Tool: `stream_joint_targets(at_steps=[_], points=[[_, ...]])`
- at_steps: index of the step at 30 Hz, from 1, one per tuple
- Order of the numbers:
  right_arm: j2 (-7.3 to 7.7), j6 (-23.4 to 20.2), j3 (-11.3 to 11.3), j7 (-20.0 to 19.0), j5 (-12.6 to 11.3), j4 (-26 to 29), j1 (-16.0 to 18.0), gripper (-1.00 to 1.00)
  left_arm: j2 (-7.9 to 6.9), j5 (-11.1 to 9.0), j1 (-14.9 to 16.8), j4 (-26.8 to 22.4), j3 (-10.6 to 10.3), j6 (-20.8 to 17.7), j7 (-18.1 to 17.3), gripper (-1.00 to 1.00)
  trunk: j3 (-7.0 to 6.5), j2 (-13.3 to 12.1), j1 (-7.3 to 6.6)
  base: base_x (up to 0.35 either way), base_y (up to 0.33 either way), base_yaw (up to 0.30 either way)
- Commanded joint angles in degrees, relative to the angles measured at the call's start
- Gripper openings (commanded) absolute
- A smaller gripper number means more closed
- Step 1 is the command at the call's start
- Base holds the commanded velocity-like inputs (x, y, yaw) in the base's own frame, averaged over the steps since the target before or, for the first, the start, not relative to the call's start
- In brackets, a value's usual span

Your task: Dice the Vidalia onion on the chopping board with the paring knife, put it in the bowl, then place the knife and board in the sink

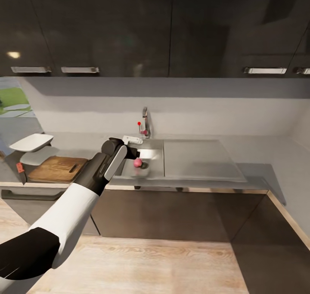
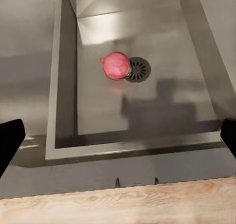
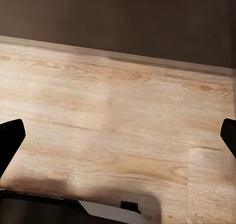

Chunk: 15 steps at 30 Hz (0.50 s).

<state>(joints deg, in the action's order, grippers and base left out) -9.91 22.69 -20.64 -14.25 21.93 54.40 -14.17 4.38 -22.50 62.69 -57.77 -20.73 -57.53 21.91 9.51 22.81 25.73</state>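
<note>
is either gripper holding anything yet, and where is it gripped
Nothing is held. The left gripper is open above the sink, with the onion lying free beside the drain. The right gripper is open over bare wood floor.

Counts, head view: 1 Vidalia onion on the floor of the sink, beside 1 round drain. 1 sink basin w/ 1 drainboard on its right, 1 tap at the back edge w/ 1 red knob. Near the countertop left end: 1 chopping board, 1 paring knife at the board's left edge, 1 bowl behind the board. 4 handles on the upper cabinets. 1 arm over the sink's front edge.
</note>
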Motion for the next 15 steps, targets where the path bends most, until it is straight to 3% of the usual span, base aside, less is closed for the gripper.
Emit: stream_joint_targets(at_steps=[1,15], points=[[-0.09,0.2,-0.3,-0.4,0.3,0.1,0.0,1.0,0.09,-0.6,0.1,0.0,-0.1,-0.1,0.6,1.0,0.11,0.1,0.06,0.215,-0.017,0.0],[-0.09,0.2,-0.4,-0.4,0.3,0.1,0.0,1.0,0.22,-0.6,0.1,2.4,-0.1,-0.1,0.6,1.0,0.11,0.1,0.06,0.28,-0.066,0.0]])
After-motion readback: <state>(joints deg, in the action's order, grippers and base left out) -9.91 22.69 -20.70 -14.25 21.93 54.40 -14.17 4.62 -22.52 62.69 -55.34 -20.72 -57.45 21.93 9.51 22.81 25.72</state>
